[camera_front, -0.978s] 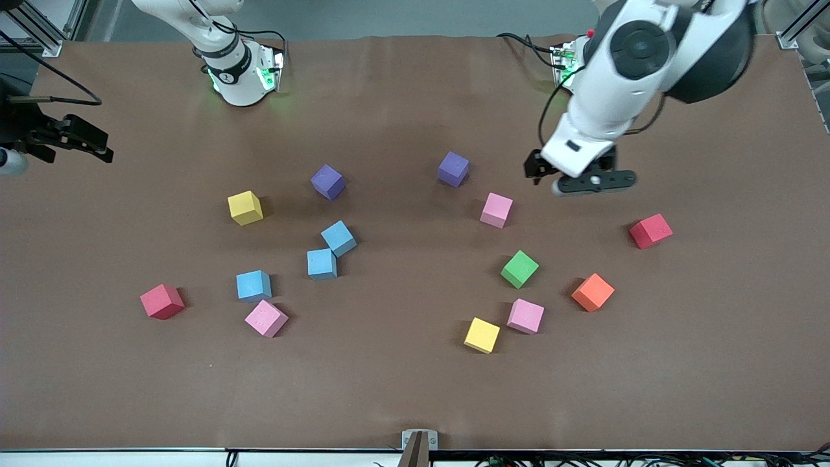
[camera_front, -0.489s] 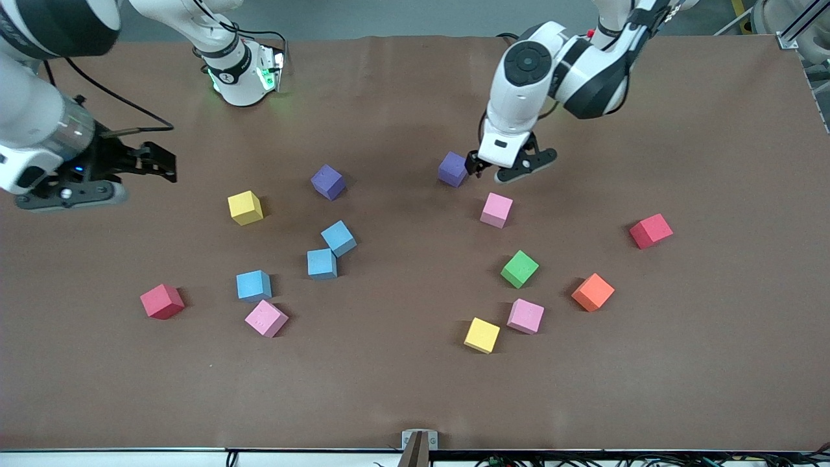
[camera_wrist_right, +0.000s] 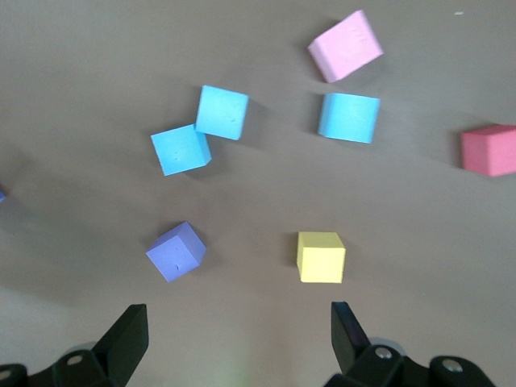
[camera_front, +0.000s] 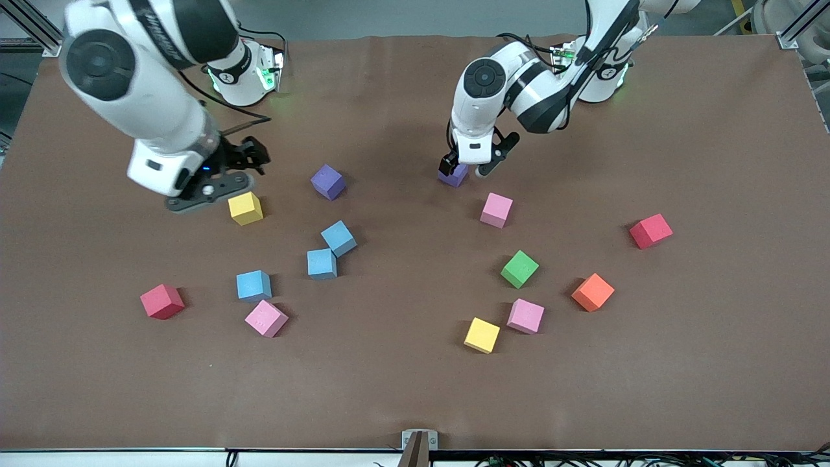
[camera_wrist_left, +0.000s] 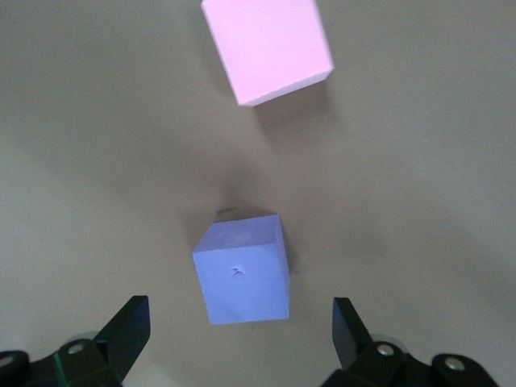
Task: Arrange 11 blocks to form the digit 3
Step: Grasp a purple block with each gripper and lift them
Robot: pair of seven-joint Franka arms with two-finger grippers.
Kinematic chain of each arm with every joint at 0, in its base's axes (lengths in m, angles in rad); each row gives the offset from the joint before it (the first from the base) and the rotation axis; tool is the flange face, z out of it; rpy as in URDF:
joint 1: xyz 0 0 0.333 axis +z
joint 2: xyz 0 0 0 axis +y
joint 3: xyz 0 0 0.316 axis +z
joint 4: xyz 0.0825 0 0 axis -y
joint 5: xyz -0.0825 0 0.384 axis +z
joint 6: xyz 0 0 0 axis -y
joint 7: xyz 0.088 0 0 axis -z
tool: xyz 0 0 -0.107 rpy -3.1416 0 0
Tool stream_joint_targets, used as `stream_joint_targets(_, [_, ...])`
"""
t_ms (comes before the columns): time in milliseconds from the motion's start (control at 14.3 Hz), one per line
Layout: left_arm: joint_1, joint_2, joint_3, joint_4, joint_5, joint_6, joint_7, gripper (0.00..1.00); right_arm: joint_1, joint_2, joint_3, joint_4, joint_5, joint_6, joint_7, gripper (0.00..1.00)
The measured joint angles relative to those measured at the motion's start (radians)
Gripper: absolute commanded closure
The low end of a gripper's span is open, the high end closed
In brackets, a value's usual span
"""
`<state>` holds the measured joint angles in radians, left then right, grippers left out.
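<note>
The blocks lie scattered and apart; no digit 3 is formed. My left gripper [camera_front: 469, 165] hangs open over a purple block [camera_front: 452, 176]. In the left wrist view that purple block [camera_wrist_left: 242, 270] sits just ahead of the fingertips [camera_wrist_left: 129, 332], not between them, with a pink block [camera_wrist_left: 266, 48] past it. My right gripper [camera_front: 249, 154] is open and empty above the table beside a yellow block [camera_front: 246, 208]. The right wrist view shows this yellow block [camera_wrist_right: 321, 257] and the other purple block [camera_wrist_right: 175, 251] ahead of the right gripper [camera_wrist_right: 238, 330].
Toward the front camera lie blue blocks [camera_front: 339, 238] [camera_front: 321, 264] [camera_front: 253, 286], pink ones [camera_front: 497, 210] [camera_front: 266, 318] [camera_front: 525, 316], a green [camera_front: 519, 269], an orange [camera_front: 592, 292] and a second yellow [camera_front: 482, 335]. Red cubes [camera_front: 650, 231] [camera_front: 162, 301] sit near either end.
The left gripper swung toward the table's middle and came over the purple block. The right arm came in from the table's end to the yellow block. No block moved.
</note>
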<state>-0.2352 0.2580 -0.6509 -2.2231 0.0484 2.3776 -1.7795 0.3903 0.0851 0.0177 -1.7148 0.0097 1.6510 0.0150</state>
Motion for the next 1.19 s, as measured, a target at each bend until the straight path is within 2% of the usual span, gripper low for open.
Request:
stream_joint_targets(279, [-0.012,0.053,0.0,-0.086,0.015,0.168,-0.107,0.0,0.056,0.002,0.0,-0.163,0.022,0.18,-0.003,0.0])
stream_joint_targets(489, [-0.029,0.081,0.0,-0.092,0.021,0.182,-0.161,0.0,0.114,0.0,0.0,-0.277,0.027,0.319,-0.011,0.0])
stream_joint_targets(698, [-0.031,0.103,0.001,-0.089,0.072,0.19,-0.215,0.03,0.162,-0.001,0.0,-0.384,0.027,0.413,-0.123,0.0])
stream_joint_targets(1187, [-0.025,0.154,0.008,-0.048,0.11,0.192,-0.282,0.04,0.194,-0.028,0.0,-0.624,0.028,0.671,-0.312,0.0])
